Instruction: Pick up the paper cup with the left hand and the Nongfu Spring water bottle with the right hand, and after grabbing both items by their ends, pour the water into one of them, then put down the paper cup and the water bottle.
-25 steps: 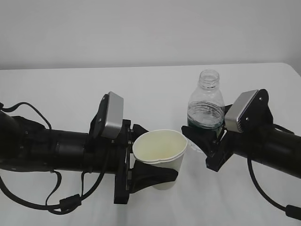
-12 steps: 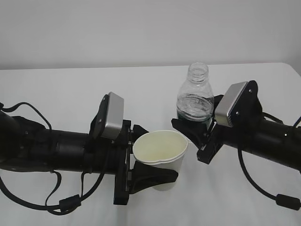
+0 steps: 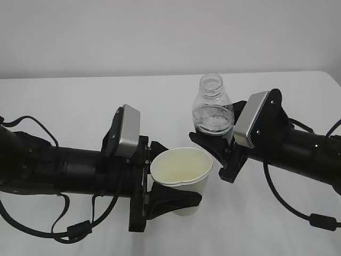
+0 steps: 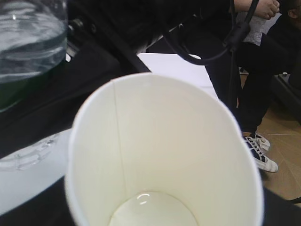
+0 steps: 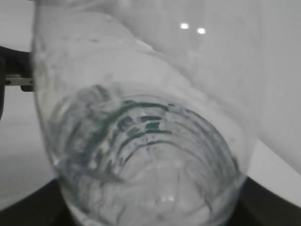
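Here the left gripper (image 3: 173, 194) clasps the cup (image 3: 182, 178) around its lower wall, jaws spread to its width, holding it upright at near centre. The right gripper (image 3: 213, 146) grips the bottle (image 3: 213, 112) around its body; the bottle stands uncapped, just right of and behind the cup. Its green label (image 3: 212, 129) shows no legible print. Water (image 4: 28, 42) half fills the bottle.

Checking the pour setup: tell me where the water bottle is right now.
In the exterior view the water bottle stands upright right of centre, held in the right gripper, just behind and right of the paper cup.
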Motion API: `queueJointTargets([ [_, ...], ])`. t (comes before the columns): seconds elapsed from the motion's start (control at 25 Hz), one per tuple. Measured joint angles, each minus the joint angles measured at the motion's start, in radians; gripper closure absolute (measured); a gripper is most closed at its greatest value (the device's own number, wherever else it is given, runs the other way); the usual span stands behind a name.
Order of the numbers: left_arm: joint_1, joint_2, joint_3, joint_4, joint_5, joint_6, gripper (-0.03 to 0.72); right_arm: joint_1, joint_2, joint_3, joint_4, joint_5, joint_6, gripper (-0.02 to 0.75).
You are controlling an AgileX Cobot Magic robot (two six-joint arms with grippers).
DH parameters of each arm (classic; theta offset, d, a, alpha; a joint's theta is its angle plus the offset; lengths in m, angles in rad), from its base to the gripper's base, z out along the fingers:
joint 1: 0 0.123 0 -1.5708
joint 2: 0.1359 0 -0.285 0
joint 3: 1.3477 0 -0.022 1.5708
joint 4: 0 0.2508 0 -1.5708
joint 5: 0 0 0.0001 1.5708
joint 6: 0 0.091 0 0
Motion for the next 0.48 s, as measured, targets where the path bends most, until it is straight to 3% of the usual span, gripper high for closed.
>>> queueJointTargets([
  [0.48, 0.000, 0.000, 0.000, 0.000, 0.022, 0.000, 0.225, 0.000, 0.000, 0.000, 0.026, 0.007, -0.163, 0.268],
])
